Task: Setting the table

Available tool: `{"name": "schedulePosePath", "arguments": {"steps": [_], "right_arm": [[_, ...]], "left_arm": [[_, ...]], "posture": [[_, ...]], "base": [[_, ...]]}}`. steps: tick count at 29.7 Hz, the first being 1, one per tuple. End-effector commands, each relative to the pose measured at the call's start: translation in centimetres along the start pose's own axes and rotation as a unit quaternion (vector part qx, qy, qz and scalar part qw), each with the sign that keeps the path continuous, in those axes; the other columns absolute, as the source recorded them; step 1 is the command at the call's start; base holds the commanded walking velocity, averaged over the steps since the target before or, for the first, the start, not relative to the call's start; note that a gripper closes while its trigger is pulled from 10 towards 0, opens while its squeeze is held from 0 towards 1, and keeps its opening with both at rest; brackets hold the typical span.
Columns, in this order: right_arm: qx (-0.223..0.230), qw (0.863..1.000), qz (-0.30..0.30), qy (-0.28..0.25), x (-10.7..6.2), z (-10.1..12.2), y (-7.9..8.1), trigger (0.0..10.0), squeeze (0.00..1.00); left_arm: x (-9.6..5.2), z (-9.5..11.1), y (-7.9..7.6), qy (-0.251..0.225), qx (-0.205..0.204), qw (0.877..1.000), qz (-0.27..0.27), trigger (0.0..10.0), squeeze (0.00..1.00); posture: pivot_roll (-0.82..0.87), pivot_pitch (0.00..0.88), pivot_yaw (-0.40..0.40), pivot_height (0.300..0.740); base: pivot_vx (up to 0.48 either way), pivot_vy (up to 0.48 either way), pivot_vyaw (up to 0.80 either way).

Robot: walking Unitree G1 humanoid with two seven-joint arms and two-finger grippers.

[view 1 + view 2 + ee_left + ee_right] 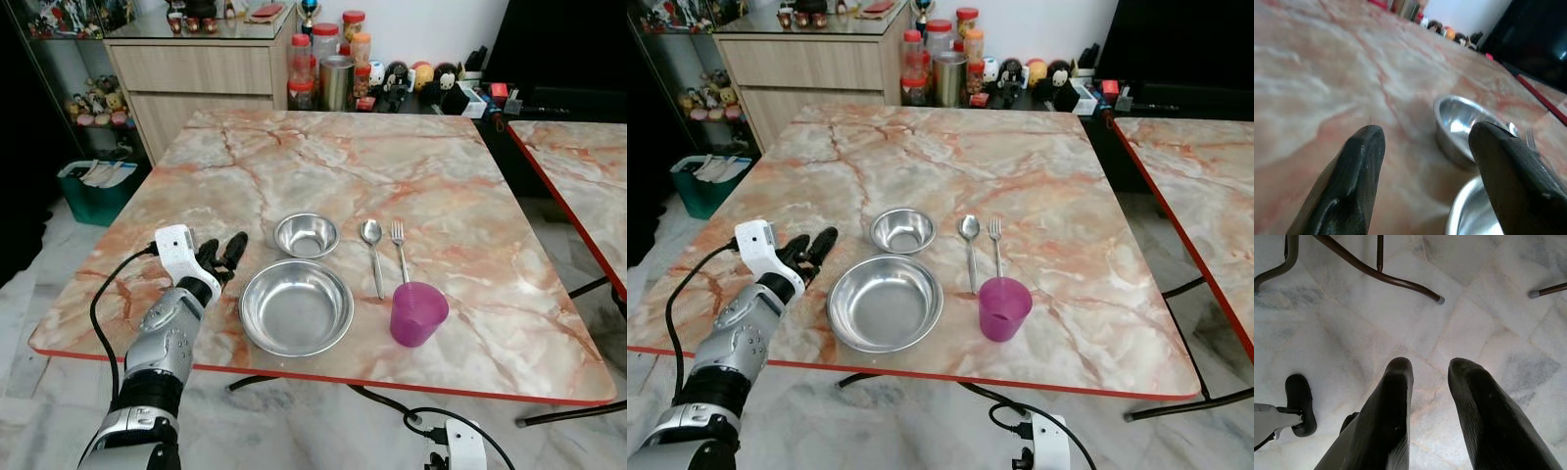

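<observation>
On the marble table a small steel bowl stands behind a large steel bowl. To their right lie a spoon and a fork, and a purple cup stands upright in front of them. My left gripper rests low over the table just left of the two bowls, open and holding nothing. Between its fingers in the left wrist view I see the small steel bowl ahead. My right gripper hangs below the table edge over the floor, its fingers a little apart and empty.
A second marble table stands to the right across a narrow gap. Behind are a wooden cabinet, several jars and a green bin. Table legs cross the tiled floor under my right arm.
</observation>
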State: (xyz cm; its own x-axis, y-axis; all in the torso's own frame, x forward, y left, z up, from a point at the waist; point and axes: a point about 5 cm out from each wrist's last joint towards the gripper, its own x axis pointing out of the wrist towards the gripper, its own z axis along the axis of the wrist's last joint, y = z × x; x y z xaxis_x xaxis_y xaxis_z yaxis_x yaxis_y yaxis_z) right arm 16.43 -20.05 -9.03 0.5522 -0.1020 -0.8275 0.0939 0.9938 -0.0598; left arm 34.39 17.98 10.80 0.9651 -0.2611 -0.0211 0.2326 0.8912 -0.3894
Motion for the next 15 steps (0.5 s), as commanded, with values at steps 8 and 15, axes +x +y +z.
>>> {"name": "schedulePosePath", "arguments": {"steps": [8, 15], "right_arm": [[0.009, 1.0, -0.001, -0.002, 0.1, 0.3, 0.1, 10.0, 0.0], [0.011, 1.0, -0.004, 0.0, 0.0, 0.2, 0.0, 10.0, 0.0]], "left_arm": [[-1.3, -0.5, 1.4, 0.036, -0.001, 0.999, -0.008, 10.0, 0.0], [-1.8, -1.1, 1.7, 0.052, -0.008, 0.999, -0.009, 10.0, 0.0]], "posture": [[0.0, 0.0, -0.015, 0.74], [0.01, 0.0, -0.015, 0.74]], "base": [[0.0, 0.0, 0.0], [0.0, 0.0, 0.0]]}}
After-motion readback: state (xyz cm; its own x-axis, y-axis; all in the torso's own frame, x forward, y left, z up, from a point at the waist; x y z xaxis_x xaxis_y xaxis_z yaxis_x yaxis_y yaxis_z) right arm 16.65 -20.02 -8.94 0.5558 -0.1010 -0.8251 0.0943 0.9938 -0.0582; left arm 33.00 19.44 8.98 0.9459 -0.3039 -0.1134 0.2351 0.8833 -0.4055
